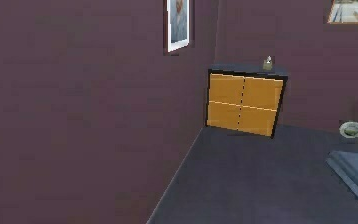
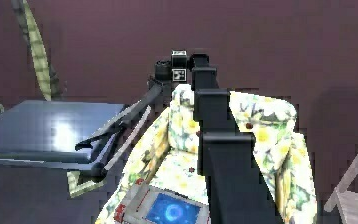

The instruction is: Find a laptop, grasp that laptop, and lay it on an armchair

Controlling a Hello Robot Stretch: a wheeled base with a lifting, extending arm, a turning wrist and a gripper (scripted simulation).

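Arm side view
- Gripper [image 2: 92,158], 9 o'clock: holds laptop [image 2: 47,125]; jaw state cannot be told.
- Armchair [image 2: 272,135], 4 o'clock: bring laptop over seat, keep level, lower flat.

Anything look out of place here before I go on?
A pale bowl sits on the floor near the wall, an odd spot for one. A flat device with a blue screen lies on the flowered armchair, taking up the seat.
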